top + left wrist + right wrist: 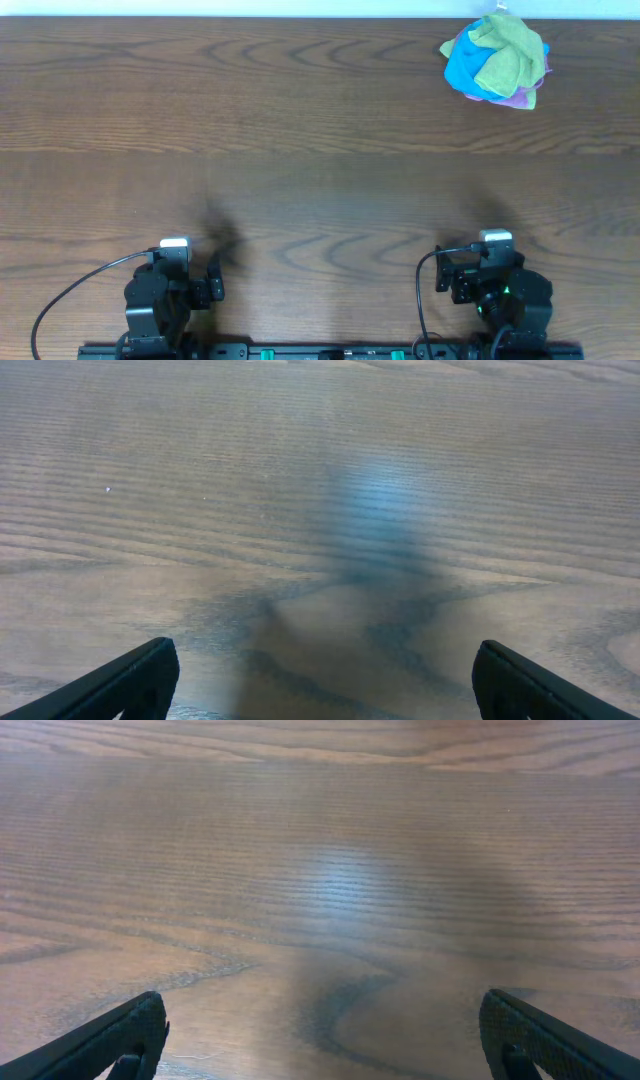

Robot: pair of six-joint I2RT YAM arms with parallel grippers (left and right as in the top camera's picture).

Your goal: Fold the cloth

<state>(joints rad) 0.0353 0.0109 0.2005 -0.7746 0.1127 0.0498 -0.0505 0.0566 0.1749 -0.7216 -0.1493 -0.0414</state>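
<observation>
The lime-green cloth (508, 52) lies crumpled on top of a pile at the table's far right corner, seen only in the overhead view. My left gripper (205, 282) is at the near left edge, open and empty; its wrist view (325, 675) shows only bare wood between the fingers. My right gripper (480, 272) is at the near right edge, open and empty; its wrist view (325, 1030) also shows only bare wood. Both grippers are far from the cloth.
A bright blue cloth (465, 68) and a purple cloth (522, 97) are bunched in the same pile under the green one. The brown wooden table (300, 150) spans the view. A white wall strip runs along the far edge.
</observation>
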